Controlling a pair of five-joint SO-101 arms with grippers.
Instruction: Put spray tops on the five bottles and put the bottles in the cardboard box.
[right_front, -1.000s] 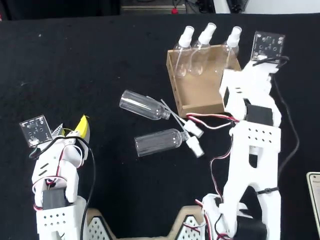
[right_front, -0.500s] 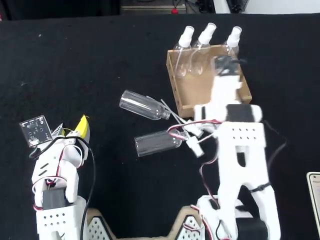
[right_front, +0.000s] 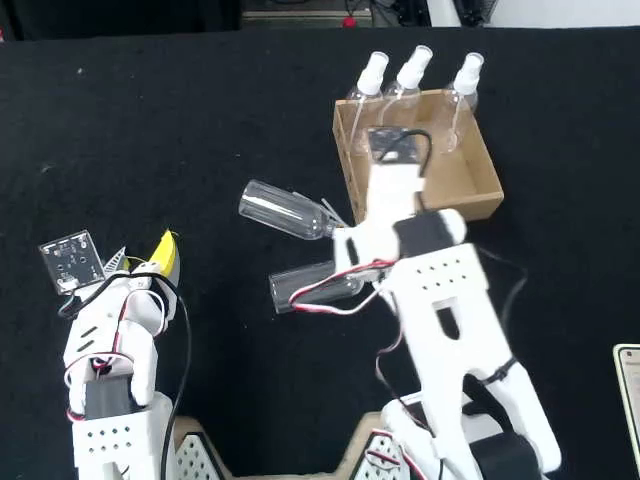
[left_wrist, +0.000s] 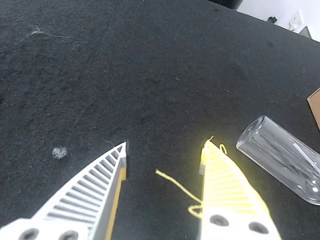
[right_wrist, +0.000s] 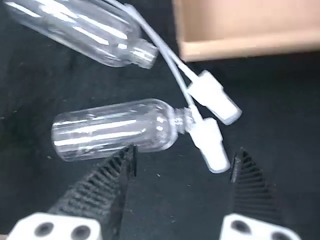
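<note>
In the high view, the cardboard box (right_front: 470, 209) is seen at the far side of the black surface (right_front: 150, 120). Three bottles (right_front: 413, 70) are stood upright along its far wall, each already fitted with a white top. The right arm (right_front: 440, 300) is stretched across the box's near left corner and over two uncapped bottles laid on their sides just beside the box: the farther bottle (right_front: 280, 210) and the nearer bottle (right_front: 300, 287).

Closer detail is given by the right wrist view. The right end effector (right_wrist: 185, 157) is held over the surface near the nearer bottle's neck, its black fingers spread apart. Two loose spray tops (right_wrist: 214, 96) are seen lying by the bottle necks, their thin tubes running past the farther bottle's mouth.

In the left wrist view, the left end effector (left_wrist: 165, 160) is shown with its fingers apart, and the farther bottle's base is seen beyond the yellow finger.
</note>
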